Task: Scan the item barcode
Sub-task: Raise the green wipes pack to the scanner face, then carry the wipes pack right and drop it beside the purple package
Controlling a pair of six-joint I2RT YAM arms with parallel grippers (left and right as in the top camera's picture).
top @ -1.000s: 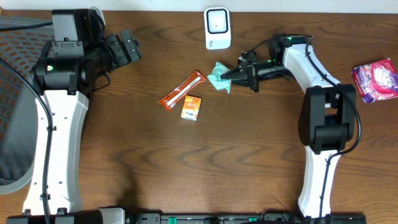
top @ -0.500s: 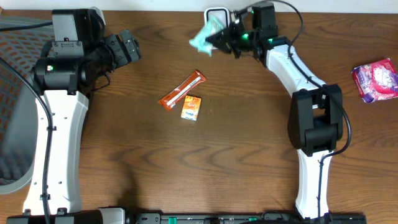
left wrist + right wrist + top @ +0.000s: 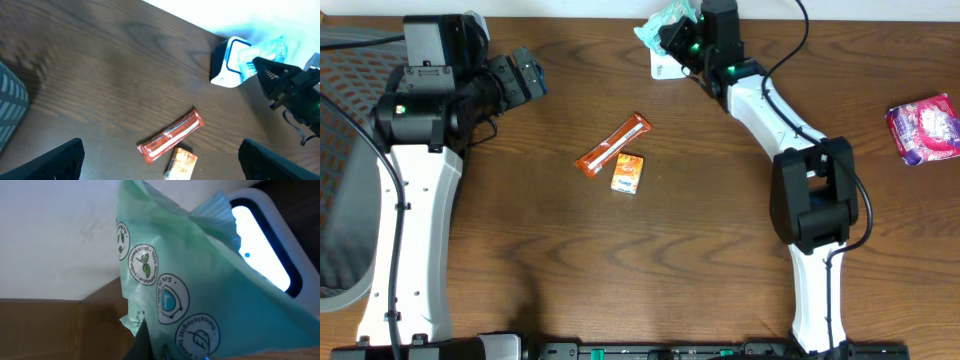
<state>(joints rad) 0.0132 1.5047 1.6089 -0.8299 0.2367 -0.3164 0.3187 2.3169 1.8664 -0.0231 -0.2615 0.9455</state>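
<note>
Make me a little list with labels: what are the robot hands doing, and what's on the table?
Right hand: shut on the green packet, held in front of the white scanner
Left hand: open, holding nothing
Middle of table: orange snack bar beside a small orange packet
Right edge: pink bag

Robotics lab bench indicated, dressed as a mock shop checkout. Two white-and-black arms, the left arm (image 3: 415, 200) and the right arm (image 3: 770, 105), are set at a wood-grain table (image 3: 620, 260), with a loose black cable (image 3: 806, 28) run along the right one. A white barcode scanner (image 3: 225, 75) is stood at the far edge by a plain white wall (image 3: 570, 6). Packaged retail goods are noted: orange bar (image 3: 613, 145), small orange packet (image 3: 627, 173), pink packet (image 3: 924, 128), teal packet (image 3: 665, 22). A grey mesh chair (image 3: 340, 150) is seen at left.
</note>
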